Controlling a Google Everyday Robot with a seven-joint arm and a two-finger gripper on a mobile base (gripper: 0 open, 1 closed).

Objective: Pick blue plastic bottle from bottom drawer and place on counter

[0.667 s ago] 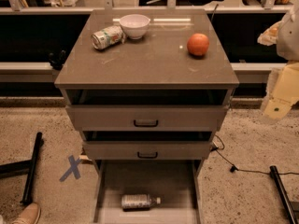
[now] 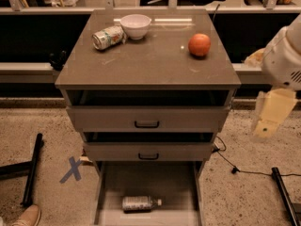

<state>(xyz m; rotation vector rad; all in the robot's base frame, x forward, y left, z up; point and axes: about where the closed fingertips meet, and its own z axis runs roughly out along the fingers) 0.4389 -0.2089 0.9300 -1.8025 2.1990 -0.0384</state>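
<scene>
The blue plastic bottle [image 2: 140,203] lies on its side on the floor of the open bottom drawer [image 2: 183,185], its small white cap pointing right. The drawer is pulled out toward me at the base of the cabinet. The counter [image 2: 150,55] is the cabinet's flat grey-brown top. My gripper [image 2: 270,116] hangs at the right of the cabinet, beside the upper drawers and apart from them, well above and to the right of the bottle. It holds nothing that I can see.
On the counter lie a dented green-and-white can [image 2: 108,36], a white bowl [image 2: 135,25] and an orange [image 2: 199,44]. The two upper drawers [image 2: 146,120] stand slightly open. A black stand leg [image 2: 32,168], a blue tape X [image 2: 72,169] and a cable [image 2: 235,166] are on the floor.
My gripper has moved down and a little to the left at the cabinet's right side. The bottle and the things on the counter have not moved.
</scene>
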